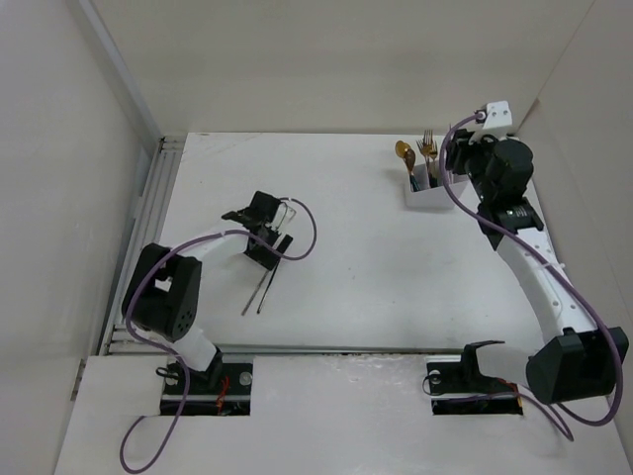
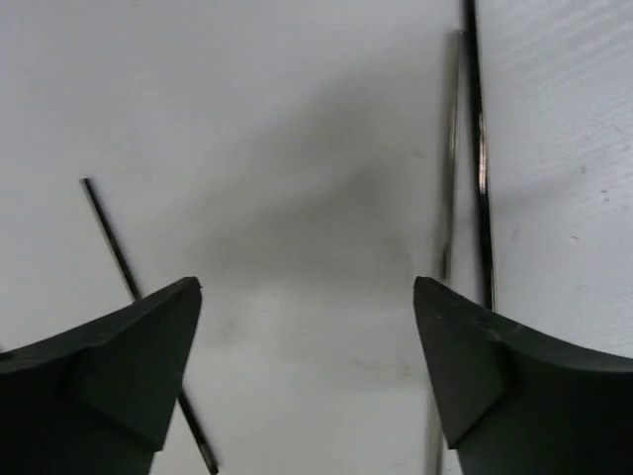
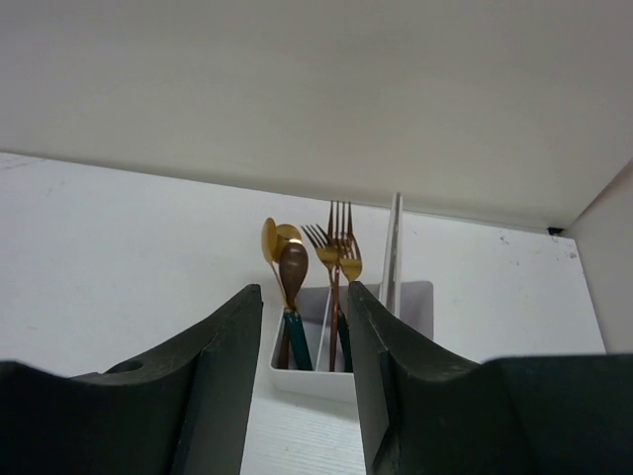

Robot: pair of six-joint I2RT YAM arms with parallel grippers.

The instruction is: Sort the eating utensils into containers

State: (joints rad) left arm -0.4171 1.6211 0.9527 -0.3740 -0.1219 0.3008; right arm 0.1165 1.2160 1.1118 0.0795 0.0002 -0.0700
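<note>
Two thin dark chopsticks (image 1: 259, 287) and a silver one lie on the white table just in front of my left gripper (image 1: 269, 251). In the left wrist view that gripper (image 2: 307, 289) is open wide and empty, low over the table. One chopstick (image 2: 119, 259) runs under the left finger and the other two lie by the right finger. The white box (image 1: 427, 192) stands at the back right and holds gold spoons (image 3: 282, 259), gold forks (image 3: 336, 245) and an upright silver chopstick (image 3: 394, 252). My right gripper (image 3: 305, 289) is open and empty, just in front of the box (image 3: 309, 380).
White walls enclose the table on the left, back and right. The box stands near the back right corner, close to the right arm's wrist (image 1: 504, 168). A metal rail (image 1: 148, 198) runs along the table's left edge.
</note>
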